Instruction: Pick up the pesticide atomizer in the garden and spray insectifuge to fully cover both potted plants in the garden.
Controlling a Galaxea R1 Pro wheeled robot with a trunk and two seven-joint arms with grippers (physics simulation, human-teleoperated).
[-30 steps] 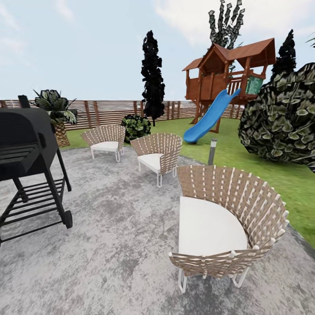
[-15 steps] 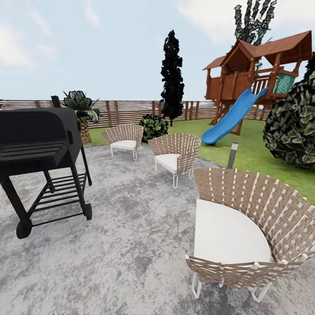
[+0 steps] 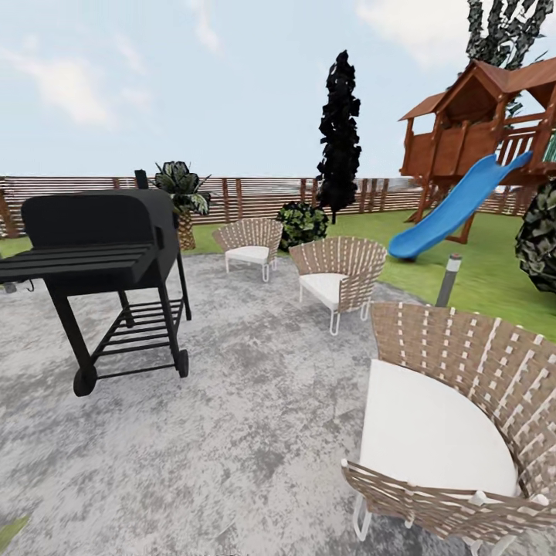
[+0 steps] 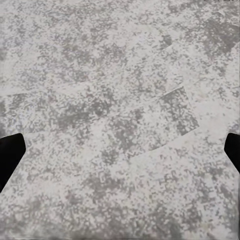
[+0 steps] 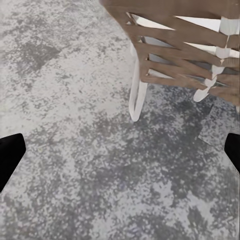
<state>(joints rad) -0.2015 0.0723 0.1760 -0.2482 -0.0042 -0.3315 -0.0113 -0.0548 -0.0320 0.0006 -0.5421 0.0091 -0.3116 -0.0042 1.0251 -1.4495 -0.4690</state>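
Note:
The pesticide atomizer is out of view, and of the two potted plants only a leaf tip shows, at the bottom left corner of the head view. My left gripper [image 4: 120, 155] hangs over mottled grey paving, its black fingertips [image 4: 10, 155] far apart at the picture's sides, with nothing between them. My right gripper [image 5: 120, 155] is likewise open and empty over the paving, close to the white leg [image 5: 136, 95] of a woven chair.
A black grill [image 3: 108, 255] on wheels stands at the left of the patio [image 3: 232, 401]. Three woven chairs sit to the right, the nearest [image 3: 455, 417] close by. Beyond are a palm [image 3: 182, 202], a round dark bush [image 3: 303, 224], a fence [image 3: 255, 197], a lawn light post [image 3: 448, 279] and a blue slide [image 3: 459, 205].
The head view has swung left, so the whole scene has shifted right. The grill now shows in full and the big bush has slid to the right edge.

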